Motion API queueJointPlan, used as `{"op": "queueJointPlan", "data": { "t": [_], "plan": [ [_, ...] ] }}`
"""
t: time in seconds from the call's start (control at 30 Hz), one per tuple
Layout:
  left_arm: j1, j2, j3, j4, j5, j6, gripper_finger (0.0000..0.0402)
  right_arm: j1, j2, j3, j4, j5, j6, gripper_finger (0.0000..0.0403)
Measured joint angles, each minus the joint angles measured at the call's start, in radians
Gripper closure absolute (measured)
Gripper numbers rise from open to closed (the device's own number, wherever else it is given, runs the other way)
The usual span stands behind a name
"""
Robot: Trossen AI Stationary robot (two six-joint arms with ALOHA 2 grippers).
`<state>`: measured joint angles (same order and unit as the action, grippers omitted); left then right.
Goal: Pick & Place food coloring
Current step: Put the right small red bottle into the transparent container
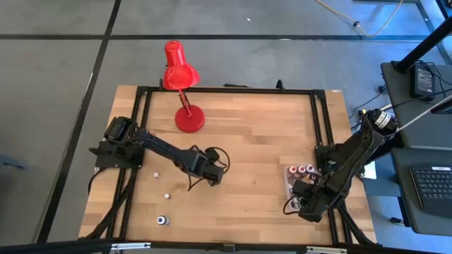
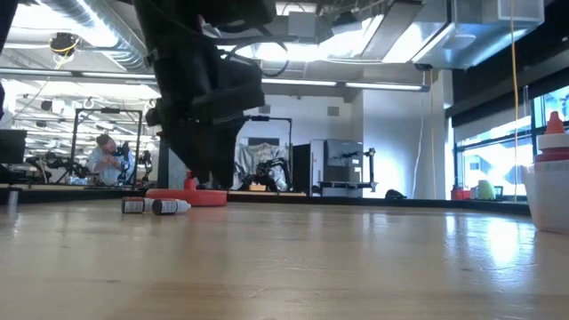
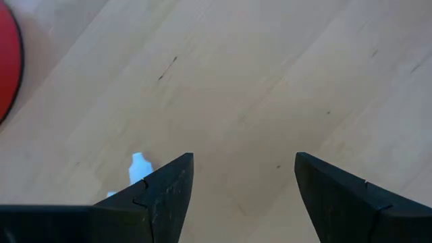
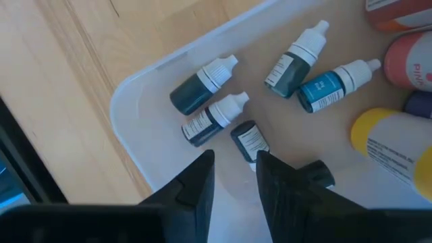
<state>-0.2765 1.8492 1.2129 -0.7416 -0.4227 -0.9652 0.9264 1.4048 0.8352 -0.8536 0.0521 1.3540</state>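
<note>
Wooden table carries a red desk lamp; beside it, left gripper gapes. Right gripper, narrowly parted, hovers over clear tub of food coloring bottles.

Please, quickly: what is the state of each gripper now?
Left gripper: open, holding nothing, above bare wooden table.
Right gripper: open narrowly, holding nothing, over clear plastic tub.

Several food coloring bottles lie in the tub at the table's right edge.
</note>
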Motion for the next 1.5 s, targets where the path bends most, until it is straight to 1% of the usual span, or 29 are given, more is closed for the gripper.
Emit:
{"op": "queueJointPlan", "data": {
  "t": [0.07,0.17,0.27,0.47,0.6,0.77,0.93,1.1,1.23,1.37,1.5],
  "plan": [
    [0.006,0.000,0.000,-0.016,-0.005,-0.022,0.0152,0.000,0.000,0.000,-0.001,0.000,0.000,0.0290],
    [0.032,0.000,-0.001,-0.083,-0.002,-0.101,0.0155,0.000,0.001,0.000,-0.001,0.012,0.000,0.0290],
    [0.059,0.000,-0.027,-0.119,-0.010,-0.156,0.0158,-0.001,0.001,0.000,0.000,0.030,-0.001,0.0290],
    [0.101,0.000,-0.095,-0.066,0.053,-0.158,0.0165,-0.001,0.001,0.000,0.000,0.033,-0.001,0.0290],
    [0.117,0.000,-0.116,-0.054,0.079,-0.156,0.0176,-0.001,0.001,0.000,-0.001,0.034,-0.001,0.0290],
    [0.121,-0.002,-0.123,-0.034,0.091,-0.135,0.0202,-0.001,0.001,0.000,-0.001,0.034,-0.003,0.0290],
    [0.122,-0.002,-0.123,-0.028,0.119,-0.122,0.0239,-0.001,0.001,0.000,-0.002,0.034,-0.004,0.0290],
    [0.122,-0.002,-0.123,-0.020,0.126,-0.068,0.0279,-0.001,0.001,0.000,-0.002,0.034,-0.004,0.0290],
    [0.121,-0.002,-0.124,-0.021,0.127,-0.061,0.0306,-0.001,0.001,0.000,-0.003,0.034,-0.004,0.0290],
    [0.121,-0.002,-0.124,-0.024,0.129,-0.059,0.0324,-0.001,0.001,0.000,-0.003,0.034,-0.004,0.0290],
    [0.119,-0.002,-0.123,-0.026,0.128,-0.042,0.0328,-0.001,0.000,0.000,-0.003,0.030,-0.004,0.0290]
  ]
}}
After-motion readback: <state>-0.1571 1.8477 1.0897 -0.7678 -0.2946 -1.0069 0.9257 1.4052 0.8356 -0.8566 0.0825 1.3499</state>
